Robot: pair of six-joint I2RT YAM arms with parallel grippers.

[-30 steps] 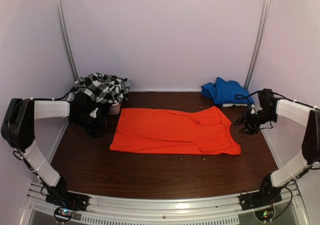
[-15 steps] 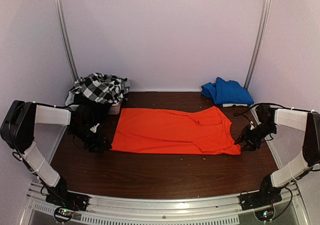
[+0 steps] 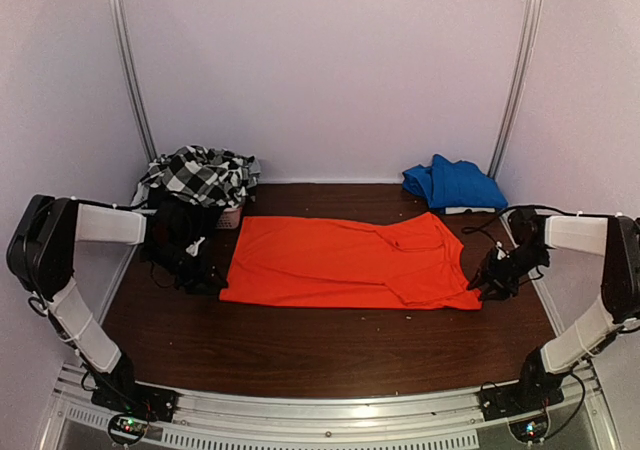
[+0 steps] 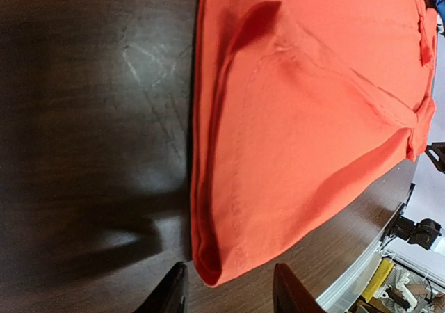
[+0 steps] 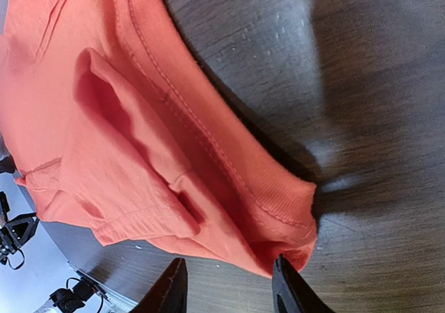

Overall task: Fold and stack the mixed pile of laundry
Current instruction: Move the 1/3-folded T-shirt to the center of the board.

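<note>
The orange-red garment lies spread flat mid-table. My left gripper sits low at its near-left corner. In the left wrist view that folded corner pokes between the open fingers of my left gripper, untouched. My right gripper is at the near-right corner. In the right wrist view my right gripper is open, and the ribbed orange corner lies just against the right finger. The black-and-white checked garment is heaped at the back left. A plain black garment can be made out beneath it.
A white slatted basket peeks out under the checked heap. A blue garment lies bunched at the back right corner. Walls close in the table on three sides, with metal rails along the near edge.
Both arms came down and in to the orange garment's near corners. Both pairs of jaws have narrowed a little. The garment itself lies almost as before.
</note>
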